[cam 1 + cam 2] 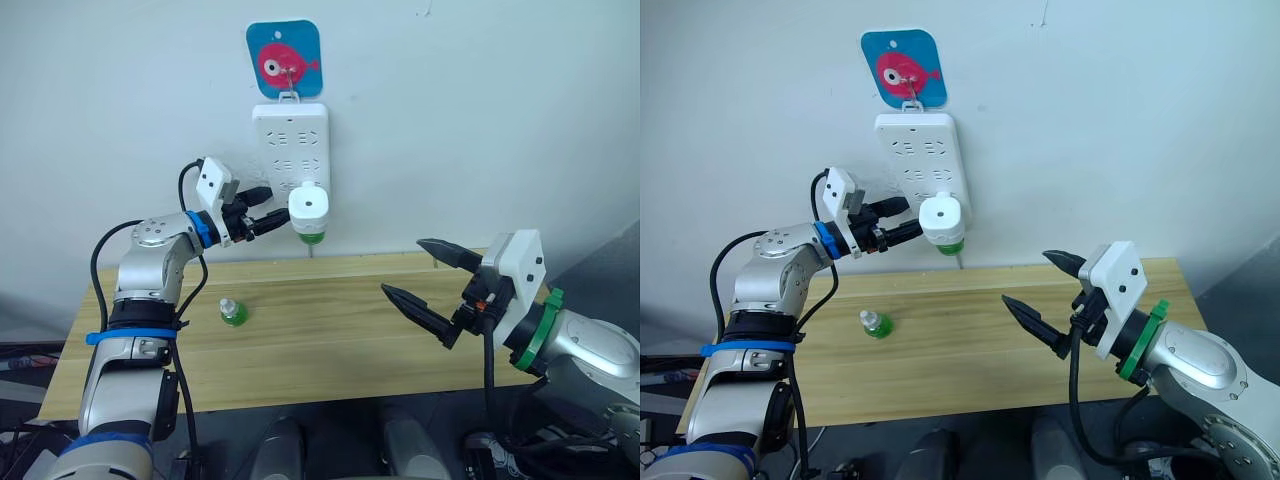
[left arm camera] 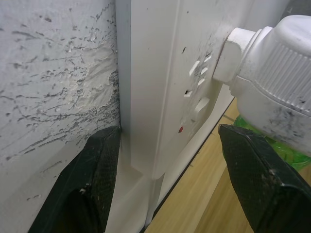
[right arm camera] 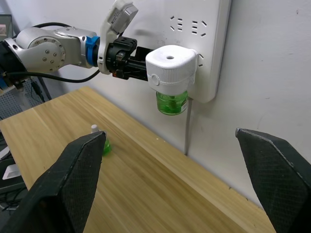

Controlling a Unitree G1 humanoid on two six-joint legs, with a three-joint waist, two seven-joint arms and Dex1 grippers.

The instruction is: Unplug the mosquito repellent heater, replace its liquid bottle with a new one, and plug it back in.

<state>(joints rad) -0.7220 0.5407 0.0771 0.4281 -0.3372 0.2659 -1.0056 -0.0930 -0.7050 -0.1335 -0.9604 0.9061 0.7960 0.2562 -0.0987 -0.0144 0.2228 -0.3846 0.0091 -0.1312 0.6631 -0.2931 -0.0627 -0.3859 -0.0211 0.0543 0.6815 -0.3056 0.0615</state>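
Observation:
The white mosquito repellent heater (image 1: 309,207) is plugged into the lower part of the wall power strip (image 1: 289,148), with a green liquid bottle (image 1: 312,236) screwed in under it. A second small green bottle (image 1: 233,313) stands on the wooden table (image 1: 330,345). My left gripper (image 1: 275,207) is open right beside the heater, against the strip. In the left wrist view one of its fingers (image 2: 257,174) lies below the heater (image 2: 279,68) and the other against the wall. My right gripper (image 1: 402,266) hangs open over the table's right half, holding nothing.
A blue card with a red fish (image 1: 284,60) hangs above the strip on the white wall. A thin cord (image 3: 187,127) runs down from the strip to the table's back edge.

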